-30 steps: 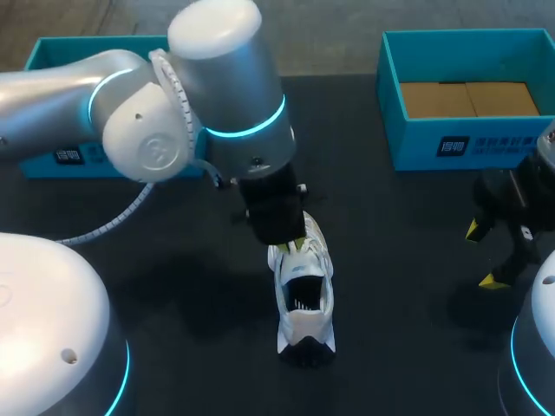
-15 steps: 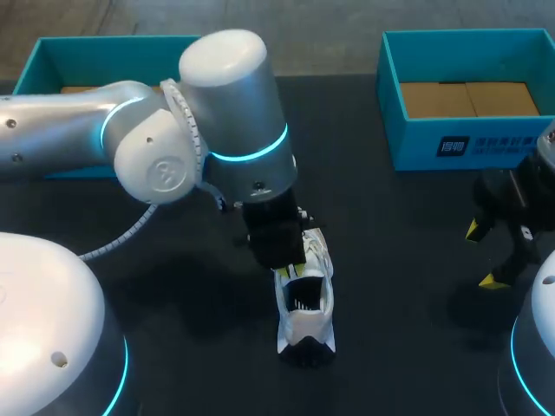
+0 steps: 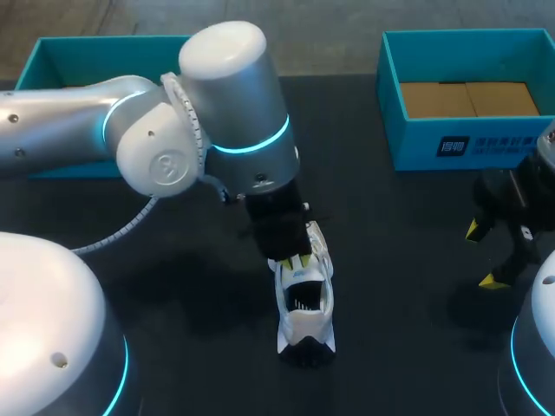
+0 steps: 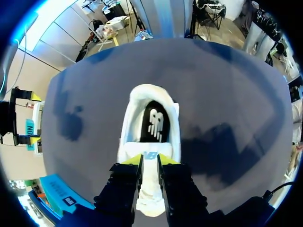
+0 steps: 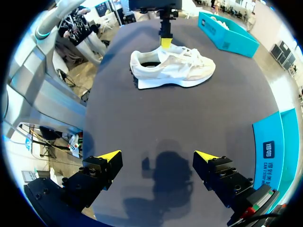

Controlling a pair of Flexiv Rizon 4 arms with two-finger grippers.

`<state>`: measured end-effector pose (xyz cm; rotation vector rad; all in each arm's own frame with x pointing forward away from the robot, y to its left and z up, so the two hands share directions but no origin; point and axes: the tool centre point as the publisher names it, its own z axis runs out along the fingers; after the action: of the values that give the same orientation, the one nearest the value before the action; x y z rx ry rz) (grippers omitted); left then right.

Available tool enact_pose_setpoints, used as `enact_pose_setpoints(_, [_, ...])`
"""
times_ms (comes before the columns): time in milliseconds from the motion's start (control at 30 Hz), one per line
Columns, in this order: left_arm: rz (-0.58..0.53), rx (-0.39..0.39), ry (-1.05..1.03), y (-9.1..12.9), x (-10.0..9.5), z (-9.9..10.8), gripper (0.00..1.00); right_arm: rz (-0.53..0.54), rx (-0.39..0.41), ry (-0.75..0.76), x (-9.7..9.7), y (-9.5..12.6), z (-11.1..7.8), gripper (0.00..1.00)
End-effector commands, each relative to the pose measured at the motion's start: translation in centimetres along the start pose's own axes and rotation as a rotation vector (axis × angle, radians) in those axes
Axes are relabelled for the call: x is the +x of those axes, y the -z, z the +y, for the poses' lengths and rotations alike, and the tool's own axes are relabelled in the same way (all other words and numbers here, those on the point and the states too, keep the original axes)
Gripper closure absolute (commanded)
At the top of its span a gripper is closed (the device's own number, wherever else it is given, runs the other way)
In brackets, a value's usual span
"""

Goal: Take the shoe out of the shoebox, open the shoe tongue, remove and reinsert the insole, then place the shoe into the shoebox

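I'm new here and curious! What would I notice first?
The white shoe stands in the middle of the dark table. The left gripper, on a big silver arm, pinches its tongue from above. At the back corners sit the teal left box and right box.

Toe of the shoe (image 3: 305,305) hidden under the left arm (image 3: 232,117)

White shoe (image 3: 305,324), teal shoebox (image 3: 468,132), black table (image 3: 390,260).
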<state>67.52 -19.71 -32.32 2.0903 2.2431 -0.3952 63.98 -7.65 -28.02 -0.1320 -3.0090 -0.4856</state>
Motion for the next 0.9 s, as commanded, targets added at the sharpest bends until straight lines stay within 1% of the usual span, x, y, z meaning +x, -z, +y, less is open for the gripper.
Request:
enact_pose_setpoints(33, [0.021,0.014,0.0,-1.9,-0.5,0.4,0.81,-0.003,0.002,-0.001,0.1,-0.1,0.0,0.0])
enact_pose_setpoints(133, [0.013,0.017,0.004,-1.7,-0.5,0.2,0.8,-0.003,0.002,-0.001,0.1,-0.1,0.0,0.0])
enact_pose_setpoints(233, [-0.013,0.008,-0.003,-0.4,-0.6,0.1,0.78,-0.003,0.002,-0.001,0.1,-0.1,0.0,0.0])
enact_pose_setpoints(300, [-0.021,-0.001,-0.011,0.6,-0.6,-0.1,0.72,-0.003,0.002,-0.001,0.1,-0.1,0.0,0.0])
enact_pose_setpoints(333, [-0.025,-0.01,-0.016,1.2,-0.7,-0.2,0.65,-0.003,0.002,-0.001,0.1,-0.1,0.0,0.0])
enact_pose_setpoints(400, [-0.021,-0.028,-0.026,2.2,-0.6,-0.4,0.59,-0.003,0.002,-0.001,0.1,-0.1,0.0,0.0])
enact_pose_setpoints(433, [-0.019,-0.038,-0.028,2.7,-0.6,-0.5,0.53,-0.003,0.002,-0.001,0.1,-0.1,0.0,0.0])
enact_pose_setpoints(500, [-0.003,-0.033,-0.015,3.7,-0.6,-0.7,0.0,-0.003,0.002,-0.001,0.1,-0.1,0.0,0.0])
enact_pose_setpoints(567, [0.022,-0.048,0.034,4.4,-0.5,-0.8,0.0,-0.003,0.002,-0.001,0.1,-0.1,0.0,0.0])
enact_pose_setpoints(600, [0.022,-0.028,0.071,4.8,-0.5,-0.8,0.0,-0.003,0.002,-0.001,0.1,-0.1,0.0,0.0])
enact_pose_setpoints(633, [0.008,0.011,0.103,5.2,-0.6,-0.9,0.0,-0.003,0.002,-0.001,0.1,-0.1,0.0,0.0])
enact_pose_setpoints(900, [0.008,0.011,0.103,5.2,-0.6,-0.9,0.0,-0.003,0.002,-0.001,0.1,-0.1,0.0,0.0])
